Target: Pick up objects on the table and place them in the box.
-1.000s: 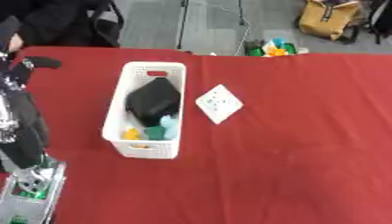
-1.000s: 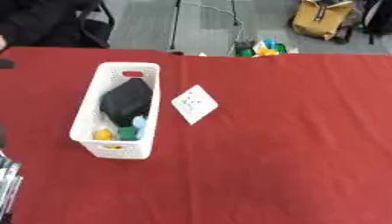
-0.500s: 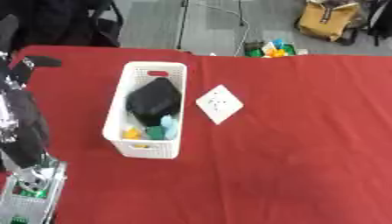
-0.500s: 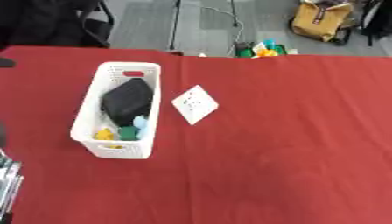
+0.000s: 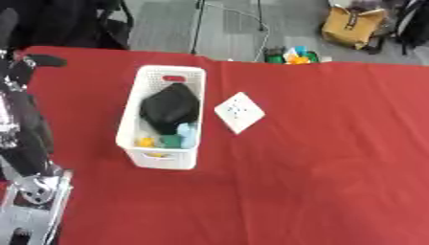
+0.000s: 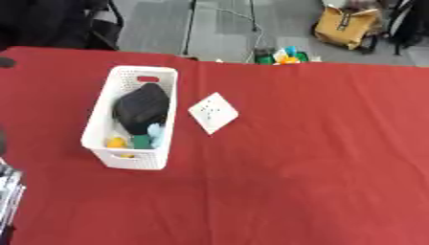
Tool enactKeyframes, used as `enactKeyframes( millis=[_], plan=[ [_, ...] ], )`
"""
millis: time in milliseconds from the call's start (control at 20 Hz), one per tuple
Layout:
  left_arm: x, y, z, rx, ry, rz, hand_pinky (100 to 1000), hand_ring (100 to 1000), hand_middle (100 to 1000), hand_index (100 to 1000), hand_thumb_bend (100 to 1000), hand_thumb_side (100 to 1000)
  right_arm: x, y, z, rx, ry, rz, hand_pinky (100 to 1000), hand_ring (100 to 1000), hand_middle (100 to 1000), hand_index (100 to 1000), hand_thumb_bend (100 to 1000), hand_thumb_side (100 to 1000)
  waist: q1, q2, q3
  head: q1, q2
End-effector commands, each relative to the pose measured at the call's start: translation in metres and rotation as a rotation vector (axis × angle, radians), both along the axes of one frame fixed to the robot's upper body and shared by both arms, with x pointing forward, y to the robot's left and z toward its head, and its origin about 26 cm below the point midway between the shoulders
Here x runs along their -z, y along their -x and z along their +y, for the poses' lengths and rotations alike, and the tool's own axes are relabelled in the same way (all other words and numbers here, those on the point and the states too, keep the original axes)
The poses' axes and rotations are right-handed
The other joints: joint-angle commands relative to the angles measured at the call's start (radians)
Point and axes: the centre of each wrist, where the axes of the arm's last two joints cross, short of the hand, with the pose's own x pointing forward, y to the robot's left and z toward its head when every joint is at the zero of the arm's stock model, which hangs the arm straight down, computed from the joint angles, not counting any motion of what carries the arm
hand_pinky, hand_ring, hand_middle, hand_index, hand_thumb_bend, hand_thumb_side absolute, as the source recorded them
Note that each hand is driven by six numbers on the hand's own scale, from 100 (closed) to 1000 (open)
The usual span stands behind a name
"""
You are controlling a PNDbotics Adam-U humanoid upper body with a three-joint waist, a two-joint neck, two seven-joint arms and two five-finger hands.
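Left eye view: a white perforated plastic box stood on the red cloth-covered table, left of centre, long side running away from the camera. Inside lay a black bulky object, soft-looking, filling the mid and far part; its exact kind couldn't be made out. At the near end sat a pale blue piece, a green block and a yellow-orange bit, all partly hidden by the box wall and by each other. Just right of the box, apart from it, a white square card w/ small dark dots lay flat on the cloth, turned corner-on like a diamond. The left arm ran down the left edge, black w/ silver joints, cut off by the frame. A black hand could be made out on it, the fingers apart. The right hand didn't show.

Right eye view: same layout, shifted. The arm was nearly gone, only a silver sliver at the lower left corner. Past the table's far edge, a cluster of small coloured items sat on the grey floor, too blurred to identify, and a tan bag stood beyond.
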Motion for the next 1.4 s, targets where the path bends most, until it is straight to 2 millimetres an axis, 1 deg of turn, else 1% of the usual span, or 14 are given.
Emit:
enactKeyframes(
  millis=[50,100,150,250,300,350,550,600,650,950,1200,1250,1400],
  plan=[
    [-0.005,0.003,0.001,0.009,-0.023,-0.013,525,917,934,832,146,1000,-0.032,0.007,-0.001,0.049,0.250,0.031,888,893,863,894,631,1000,-0.003,-0.028,0.003,-0.009,0.015],
    [-0.005,0.003,0.001,0.010,-0.025,-0.010,525,915,933,829,146,1000,-0.039,0.007,0.000,0.059,0.309,0.048,880,896,884,898,604,1000,-0.005,-0.031,0.005,-0.012,0.018],
    [-0.004,0.003,0.001,0.014,-0.029,-0.005,525,915,932,828,145,1000,-0.050,0.008,0.002,0.078,0.415,0.071,879,896,887,900,603,1000,-0.007,-0.037,0.008,-0.017,0.022],
    [-0.003,0.003,0.001,0.019,-0.033,0.001,524,914,931,825,145,1000,-0.063,0.009,0.006,0.094,0.540,0.119,877,898,898,902,587,1000,-0.009,-0.044,0.011,-0.024,0.028],
    [-0.003,0.003,0.001,0.021,-0.034,0.003,524,914,931,825,145,1000,-0.068,0.010,0.008,0.107,0.575,0.139,877,898,898,902,587,1000,-0.010,-0.046,0.011,-0.026,0.030],
    [-0.002,0.004,0.001,0.024,-0.037,0.005,524,913,930,823,143,1000,-0.073,0.011,0.010,0.119,0.620,0.158,876,900,907,904,569,1000,-0.011,-0.048,0.013,-0.030,0.032],
    [-0.002,0.004,0.000,0.036,-0.043,0.013,523,912,929,819,142,1000,-0.088,0.010,0.021,0.139,0.711,0.203,876,901,918,909,554,1000,-0.013,-0.055,0.018,-0.043,0.041],
    [-0.001,0.004,-0.001,0.039,-0.045,0.015,523,912,928,819,142,1000,-0.091,0.008,0.023,0.142,0.722,0.212,878,903,919,912,437,986,-0.013,-0.057,0.019,-0.046,0.043],
    [-0.001,0.004,-0.001,0.043,-0.046,0.016,523,912,928,818,142,1000,-0.093,0.004,0.025,0.146,0.732,0.223,879,905,922,916,557,1000,-0.013,-0.059,0.021,-0.051,0.045],
    [0.000,0.004,-0.003,0.060,-0.053,0.025,522,911,927,815,140,1000,-0.099,-0.035,0.028,0.167,0.788,0.296,886,914,941,934,574,1000,-0.011,-0.067,0.029,-0.073,0.059],
    [0.000,0.004,-0.004,0.073,-0.061,0.032,521,911,928,813,139,1000,-0.097,-0.068,0.030,0.178,0.861,0.346,895,921,952,937,584,996,-0.015,-0.072,0.039,-0.090,0.066],
    [0.001,0.004,-0.004,0.076,-0.062,0.033,521,912,928,812,138,1000,-0.096,-0.074,0.030,0.178,0.872,0.356,894,922,951,941,615,983,-0.015,-0.072,0.041,-0.094,0.067],
    [0.001,0.005,-0.005,0.082,-0.064,0.037,521,912,928,812,138,1000,-0.093,-0.092,0.032,0.170,0.879,0.378,894,923,951,945,622,981,-0.016,-0.073,0.045,-0.099,0.067]
  ],
)
